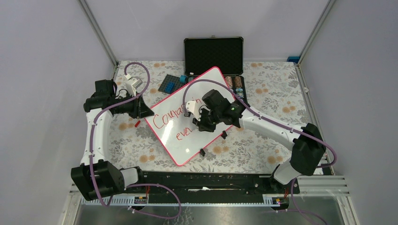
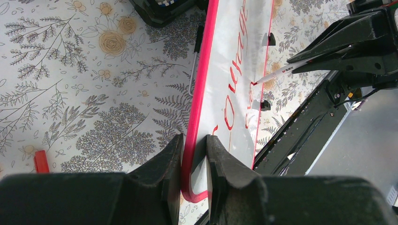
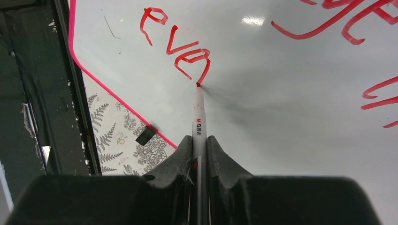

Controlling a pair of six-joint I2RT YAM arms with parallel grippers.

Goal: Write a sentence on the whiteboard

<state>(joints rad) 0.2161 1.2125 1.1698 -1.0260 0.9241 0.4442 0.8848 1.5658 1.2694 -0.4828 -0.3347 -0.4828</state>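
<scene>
**Mid-word on the second line**

My right hand [image 3: 199,140] is clenched on the marker [image 3: 199,117], with the barrel pinched between both fingers. The red tip touches the whiteboard [image 1: 187,147] at the foot of the latest stroke. My left hand [image 2: 195,140] grips the board's pink rim near its left corner, one finger on each side of the frame, holding it up at a tilt above the table [image 1: 263,150].

The sentence [image 1: 171,119] is partly done. The first line is partly hidden under my right arm in the top view, where I can clearly read "Coura". The second line shows "eve" plus the stroke I am on. I judge that I am in the middle of "every", so that word and the rest of the line are not yet written.

The next move calls for light, even pressure on the tip. Each short stroke should carry to the right along the line, level with the letters already down. My left hand has to hold firm so the board does not slide under the tip.

The whiteboard is held up askew above the table, its long axis running from near-left to far-right toward the black case [image 1: 213,54]. The writing follows that axis, starting at the end my left hand holds. The marker's long axis is in line with my right hand's fingers. It is tilted, with the tip pointing out and down onto the board
</scene>
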